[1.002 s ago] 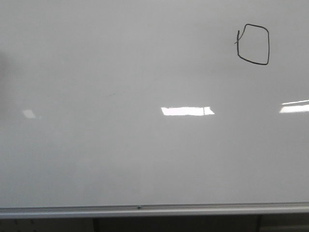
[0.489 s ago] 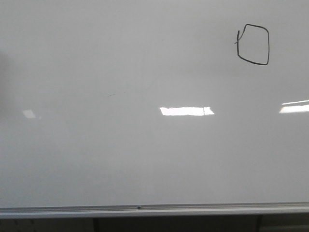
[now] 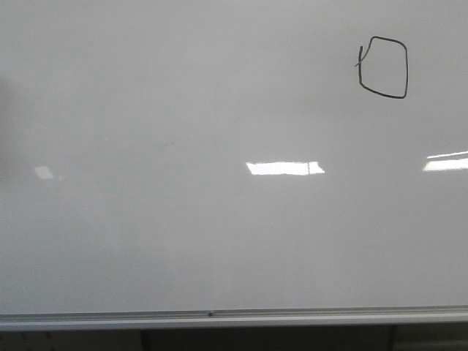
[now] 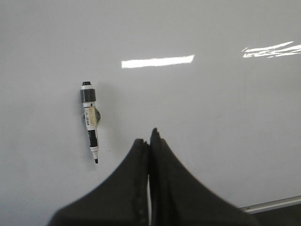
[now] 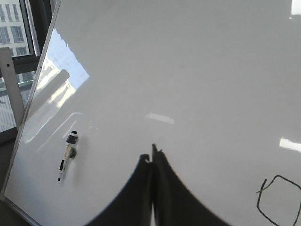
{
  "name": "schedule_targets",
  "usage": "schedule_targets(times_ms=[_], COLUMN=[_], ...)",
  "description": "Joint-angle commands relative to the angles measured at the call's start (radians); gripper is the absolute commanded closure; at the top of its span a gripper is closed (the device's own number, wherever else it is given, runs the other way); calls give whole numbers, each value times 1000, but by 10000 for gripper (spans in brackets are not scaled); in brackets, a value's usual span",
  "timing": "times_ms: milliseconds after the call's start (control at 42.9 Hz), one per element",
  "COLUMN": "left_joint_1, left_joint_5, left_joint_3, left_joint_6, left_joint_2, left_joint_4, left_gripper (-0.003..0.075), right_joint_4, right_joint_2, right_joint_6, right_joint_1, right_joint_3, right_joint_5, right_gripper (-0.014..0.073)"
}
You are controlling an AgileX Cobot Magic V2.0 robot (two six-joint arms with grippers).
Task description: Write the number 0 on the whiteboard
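Observation:
The whiteboard (image 3: 183,219) fills the front view, with its silver rail (image 3: 219,317) along the near edge. The number 0 (image 3: 383,67) is a boxy black loop with a stray tick at its left corner, at the far right; it also shows in the right wrist view (image 5: 278,199). An uncapped black marker (image 4: 91,120) lies on the board, also in the right wrist view (image 5: 67,155). My left gripper (image 4: 148,135) is shut and empty, beside the marker. My right gripper (image 5: 151,153) is shut and empty, between marker and 0. Neither gripper shows in the front view.
Bright rectangular light reflections (image 3: 284,167) lie on the board. In the right wrist view the board's framed edge (image 5: 33,96) runs past windows (image 5: 14,33) and a post. A dark gap lies below the rail in the front view.

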Motion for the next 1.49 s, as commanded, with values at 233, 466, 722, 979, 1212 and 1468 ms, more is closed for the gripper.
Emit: schedule_targets(times_ms=[233, 466, 722, 979, 1212, 1468], left_joint_1=[1, 2, -89, -200, -112, -66], left_joint_5=[-69, -255, -444, -585, -654, -638], left_joint_3=[-25, 46, 284, 487, 596, 593], left_joint_6=[0, -25, -421, -639, -637, -637], left_joint_2=[9, -20, -206, -278, -278, -278], left_joint_4=[-35, 6, 361, 581, 563, 563], left_gripper=[740, 740, 740, 740, 740, 740], right_joint_4=[21, 21, 21, 21, 21, 21], right_joint_2=[4, 4, 4, 5, 5, 5], right_joint_6=[-13, -13, -13, -13, -13, -13], right_joint_1=[-5, -5, -5, -5, -5, -5], right_joint_3=[-22, -22, -22, -22, -22, -22], right_joint_5=[-57, -57, -57, -53, -53, -53], right_gripper=[663, 663, 663, 663, 663, 663])
